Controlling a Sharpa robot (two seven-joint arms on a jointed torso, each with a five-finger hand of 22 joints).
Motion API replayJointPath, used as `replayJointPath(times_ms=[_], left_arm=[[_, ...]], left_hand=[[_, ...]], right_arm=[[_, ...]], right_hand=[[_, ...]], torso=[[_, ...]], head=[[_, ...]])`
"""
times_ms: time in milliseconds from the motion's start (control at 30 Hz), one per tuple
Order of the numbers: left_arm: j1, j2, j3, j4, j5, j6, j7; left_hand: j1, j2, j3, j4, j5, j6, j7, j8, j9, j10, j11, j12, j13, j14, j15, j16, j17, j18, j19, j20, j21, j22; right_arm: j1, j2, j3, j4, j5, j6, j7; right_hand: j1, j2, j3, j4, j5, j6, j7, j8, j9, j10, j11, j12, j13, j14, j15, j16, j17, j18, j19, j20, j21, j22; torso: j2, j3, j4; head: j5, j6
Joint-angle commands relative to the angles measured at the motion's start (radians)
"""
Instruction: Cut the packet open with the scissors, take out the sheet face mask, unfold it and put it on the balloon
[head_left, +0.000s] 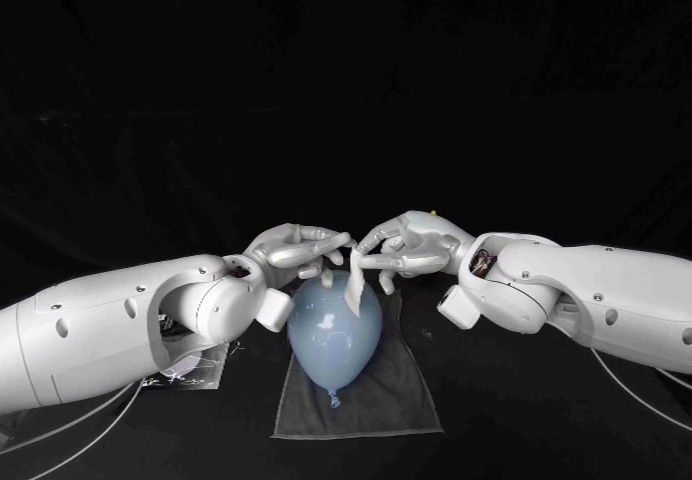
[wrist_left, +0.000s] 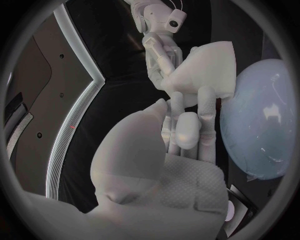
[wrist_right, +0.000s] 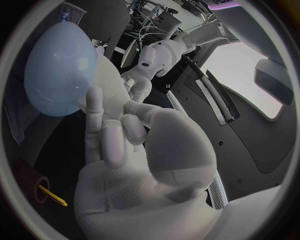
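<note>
A pale blue balloon (head_left: 335, 325) lies on a dark grey cloth (head_left: 378, 410) at the table's middle, its knot toward me. Just above its far end my left hand (head_left: 296, 250) and right hand (head_left: 411, 250) meet fingertip to fingertip. Both pinch the white sheet mask (head_left: 352, 283), which hangs as a narrow, still folded strip onto the balloon's top. In the left wrist view the mask (wrist_left: 206, 67) is a folded white piece at my fingers (wrist_left: 187, 127), beside the balloon (wrist_left: 262, 125). The right wrist view has the balloon (wrist_right: 59, 70) beyond my right hand (wrist_right: 125, 135).
The opened shiny packet (head_left: 202, 372) lies on the table under my left forearm, left of the cloth. A yellow-handled tool (wrist_right: 53, 196), probably the scissors, stands in a dark red cup beyond my right hand. Both forearms flank the balloon closely.
</note>
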Motion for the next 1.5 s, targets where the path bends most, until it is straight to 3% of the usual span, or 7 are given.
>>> replayJointPath(times_ms=[33, 233, 533, 800, 1133, 1333, 1500], left_arm=[[0.0, -0.001, 0.001, 0.001, 0.007, 0.027, 0.032], [0.0, -0.003, 0.001, 0.0, 0.007, 0.026, 0.038], [0.001, -0.01, 0.001, -0.004, -0.026, 0.024, 0.042], [0.001, -0.03, 0.001, -0.015, -0.193, 0.03, 0.064], [0.0, -0.053, 0.001, -0.017, -0.431, 0.062, 0.067], [-0.003, -0.047, 0.001, -0.013, -0.537, 0.045, 0.058], [-0.005, -0.035, 0.001, -0.008, -0.585, 0.009, 0.039]], left_hand=[[0.013, -0.006, 0.03, -0.009, 0.0, 0.01, 0.0, 0.007, 0.004, 0.0, 0.0, -0.008, -0.003, -0.004, -0.004, -0.002, 0.001, 0.013, -0.006, -0.001, 0.006, 0.004], [-0.01, -0.037, 0.118, -0.023, 0.0, 0.013, -0.002, 0.019, 0.014, 0.014, -0.002, -0.014, -0.007, 0.0, -0.005, 0.005, 0.009, 0.012, -0.006, -0.002, 0.02, 0.018], [-0.066, -0.068, 0.151, -0.013, 0.0, 0.001, 0.004, 0.02, 0.018, 0.011, 0.004, -0.018, -0.007, -0.01, -0.001, -0.012, -0.011, 0.015, -0.022, 0.0, 0.006, -0.002], [-0.166, -0.141, 0.089, 0.037, -0.001, -0.019, 0.023, 0.023, 0.022, -0.024, 0.024, -0.019, -0.004, -0.076, 0.019, -0.104, -0.11, 0.02, -0.066, 0.017, -0.048, -0.055], [-0.162, -0.176, 0.041, 0.042, -0.001, 0.004, 0.001, 0.069, 0.045, -0.013, 0.007, 0.006, 0.006, -0.056, 0.006, -0.076, -0.083, 0.023, -0.056, 0.013, -0.055, -0.061], [-0.121, -0.184, 0.032, 0.04, -0.001, -0.004, 0.0, 0.066, 0.041, -0.055, 0.011, -0.035, -0.016, -0.149, 0.011, -0.201, -0.213, 0.021, -0.08, 0.018, -0.087, -0.078], [-0.111, -0.187, 0.026, 0.048, -0.001, -0.009, 0.005, 0.057, 0.033, -0.067, 0.018, -0.059, -0.032, -0.175, 0.017, -0.235, -0.245, 0.021, -0.087, 0.024, -0.105, -0.089]], right_arm=[[0.0, 0.0, 0.001, 0.0, -0.012, -0.011, 0.003], [0.0, -0.001, 0.001, 0.0, -0.021, -0.012, 0.0], [0.0, -0.002, 0.001, -0.001, -0.016, -0.031, 0.002], [0.0, -0.005, 0.001, -0.006, 0.024, -0.074, 0.009], [0.0, -0.005, 0.001, -0.005, 0.063, -0.135, 0.008], [0.0, -0.002, 0.001, -0.004, 0.077, -0.161, 0.004], [0.0, 0.001, 0.001, -0.003, 0.084, -0.168, -0.002]], right_hand=[[0.002, 0.01, -0.001, -0.004, 0.005, 0.018, 0.006, 0.003, 0.002, 0.002, 0.006, 0.005, -0.001, 0.0, 0.004, 0.002, 0.001, 0.011, 0.0, 0.0, -0.001, 0.002], [0.002, 0.01, -0.001, -0.004, 0.005, 0.018, 0.006, 0.003, 0.002, 0.002, 0.006, 0.005, -0.001, 0.0, 0.004, 0.002, 0.001, 0.011, 0.0, 0.0, -0.001, 0.002], [-0.001, 0.01, -0.004, -0.004, 0.005, 0.02, 0.006, 0.002, 0.002, 0.003, 0.007, 0.004, -0.001, 0.001, 0.004, 0.003, 0.001, 0.011, 0.0, 0.0, -0.001, 0.003], [-0.013, 0.011, -0.013, 0.003, 0.004, 0.021, 0.007, -0.002, 0.001, 0.008, 0.008, 0.01, 0.006, 0.006, 0.005, 0.007, 0.01, 0.011, 0.001, 0.001, -0.001, 0.003], [-0.014, 0.014, -0.014, 0.003, 0.005, 0.025, 0.005, -0.002, 0.001, 0.011, 0.006, 0.013, 0.009, 0.008, 0.004, 0.008, 0.014, 0.012, 0.002, 0.001, 0.0, 0.004], [-0.013, 0.016, -0.013, 0.002, 0.004, 0.026, 0.004, -0.001, 0.001, 0.012, 0.006, 0.015, 0.01, 0.01, 0.004, 0.01, 0.017, 0.012, 0.002, 0.001, 0.0, 0.004], [-0.013, 0.016, -0.013, 0.002, 0.004, 0.026, 0.004, -0.001, 0.001, 0.012, 0.006, 0.015, 0.01, 0.01, 0.004, 0.01, 0.017, 0.012, 0.002, 0.001, 0.0, 0.004]], torso=[[0.0, 0.0004, 0.0003], [0.001, -0.0001, 0.0004], [0.0, 0.0004, 0.0004], [0.0, 0.0006, 0.0], [0.0, -0.0002, 0.0017], [0.0, -0.0005, 0.0007], [0.001, 0.0002, 0.0007]], head=[[0.0, 0.0], [0.001, 0.0], [0.001, -0.003], [-0.002, -0.005], [-0.011, -0.011], [-0.011, -0.014], [-0.011, -0.014]])
